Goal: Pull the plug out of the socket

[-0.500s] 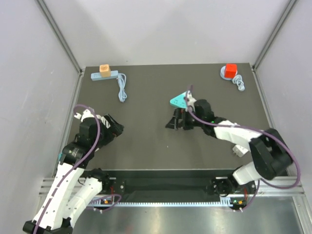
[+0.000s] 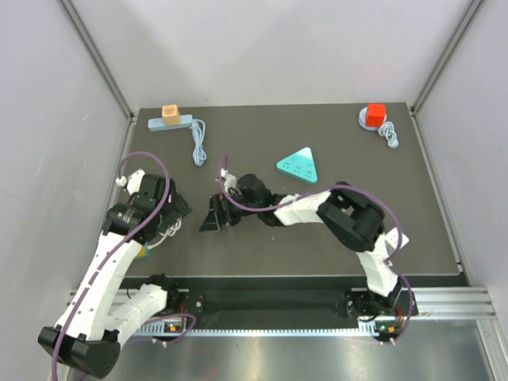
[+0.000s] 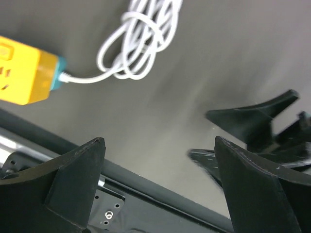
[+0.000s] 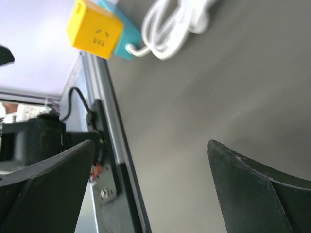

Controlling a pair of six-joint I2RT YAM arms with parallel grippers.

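**Two grippers wide open, plug in its socket**

On the dark table (image 2: 317, 230) I see both arms reaching toward the near left part. The left gripper (image 3: 160, 145) and the right gripper (image 4: 150, 145) each stand fully spread, with nothing between the fingers. A coiled white cable (image 3: 141, 39) lies ahead of them and runs to the teal socket (image 3: 59, 77). The yellow plug (image 3: 19, 73) sits in that socket, close to the table's edge.

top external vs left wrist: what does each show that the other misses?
Top external only: the orange cube on the blue strip, the red cube, the teal triangle. Left wrist only: a clear look at the yellow cube and its coiled white cord, mostly hidden under the left arm from above. Both: the dark tabletop and the open right gripper.
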